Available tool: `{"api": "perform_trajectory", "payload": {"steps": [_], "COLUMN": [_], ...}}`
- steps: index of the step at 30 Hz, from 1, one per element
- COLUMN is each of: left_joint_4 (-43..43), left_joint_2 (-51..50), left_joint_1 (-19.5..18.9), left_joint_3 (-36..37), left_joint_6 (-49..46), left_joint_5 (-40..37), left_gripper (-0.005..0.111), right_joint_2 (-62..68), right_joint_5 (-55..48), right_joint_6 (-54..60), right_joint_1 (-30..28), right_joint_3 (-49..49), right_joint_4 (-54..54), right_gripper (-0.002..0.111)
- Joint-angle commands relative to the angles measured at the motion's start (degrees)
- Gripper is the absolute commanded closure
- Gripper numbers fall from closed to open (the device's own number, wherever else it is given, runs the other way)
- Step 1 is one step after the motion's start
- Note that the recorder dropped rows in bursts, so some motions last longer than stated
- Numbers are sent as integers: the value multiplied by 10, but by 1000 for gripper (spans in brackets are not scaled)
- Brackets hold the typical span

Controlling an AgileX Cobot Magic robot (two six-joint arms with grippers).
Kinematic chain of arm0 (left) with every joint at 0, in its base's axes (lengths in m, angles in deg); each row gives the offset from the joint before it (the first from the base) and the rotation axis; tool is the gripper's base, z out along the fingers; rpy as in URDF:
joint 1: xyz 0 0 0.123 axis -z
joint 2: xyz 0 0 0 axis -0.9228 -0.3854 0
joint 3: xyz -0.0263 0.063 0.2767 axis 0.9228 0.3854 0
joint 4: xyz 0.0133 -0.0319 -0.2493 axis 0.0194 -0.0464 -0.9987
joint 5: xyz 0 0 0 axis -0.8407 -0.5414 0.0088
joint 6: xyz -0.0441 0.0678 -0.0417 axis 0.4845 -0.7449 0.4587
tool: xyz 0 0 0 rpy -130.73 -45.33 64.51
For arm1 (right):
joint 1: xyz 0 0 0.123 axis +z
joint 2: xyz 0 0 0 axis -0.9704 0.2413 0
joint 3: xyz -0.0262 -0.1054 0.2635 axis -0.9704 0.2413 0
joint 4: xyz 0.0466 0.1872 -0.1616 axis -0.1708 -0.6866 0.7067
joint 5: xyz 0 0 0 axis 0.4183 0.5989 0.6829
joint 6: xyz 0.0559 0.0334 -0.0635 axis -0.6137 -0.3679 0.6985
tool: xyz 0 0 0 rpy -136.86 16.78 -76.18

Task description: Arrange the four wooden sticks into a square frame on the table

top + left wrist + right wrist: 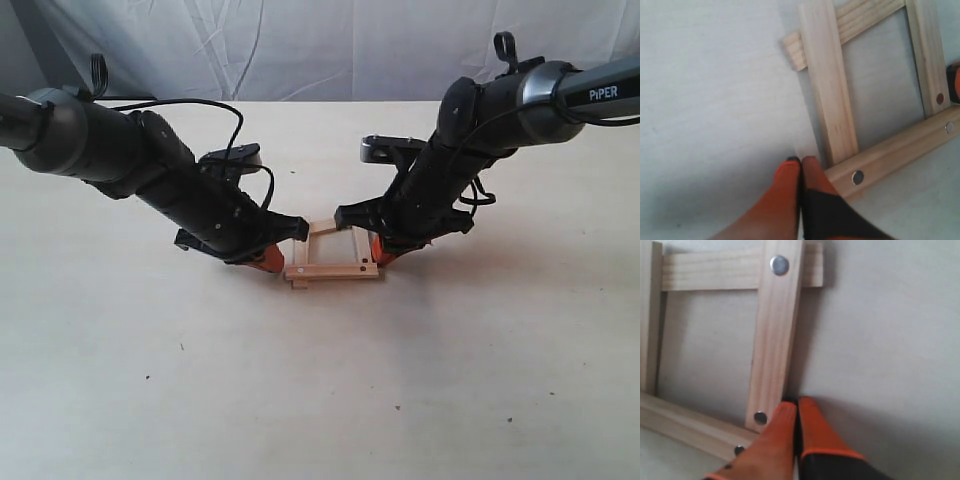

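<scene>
Four pale wooden sticks lie crossed as a small square frame on the cream table, ends overhanging. In the left wrist view one side stick runs under a stick with a dark hole. My left gripper is shut and empty, its orange tips on the table just outside the frame's left side. My right gripper is also shut and empty, its tips against the outer edge of the right side stick, at the frame's right.
A white cloth backdrop hangs behind the table's far edge. Both black arms slant down toward the centre. A few tiny dark specks dot the tabletop.
</scene>
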Motion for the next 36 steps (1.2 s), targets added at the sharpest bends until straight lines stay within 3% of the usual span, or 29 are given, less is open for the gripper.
{"api": "perform_trajectory", "payload": {"steps": [1, 12, 29, 36], "left_joint_4": [-7, -4, -10, -2], "left_joint_2": [5, 5, 5, 5], "left_joint_1": [4, 4, 2, 2], "left_joint_3": [1, 1, -1, -1], "left_joint_6": [0, 0, 0, 0], "left_joint_5": [1, 3, 32, 41], "left_gripper": [107, 107, 107, 107], "right_joint_2": [4, -71, -54, -40], "right_joint_5": [-5, -89, -56, 1], "right_joint_6": [2, 0, 1, 2], "right_joint_1": [2, -1, 31, 31], "right_joint_3": [1, 16, 55, 55], "right_joint_4": [0, 17, 7, 7], "right_gripper": [108, 108, 108, 108]}}
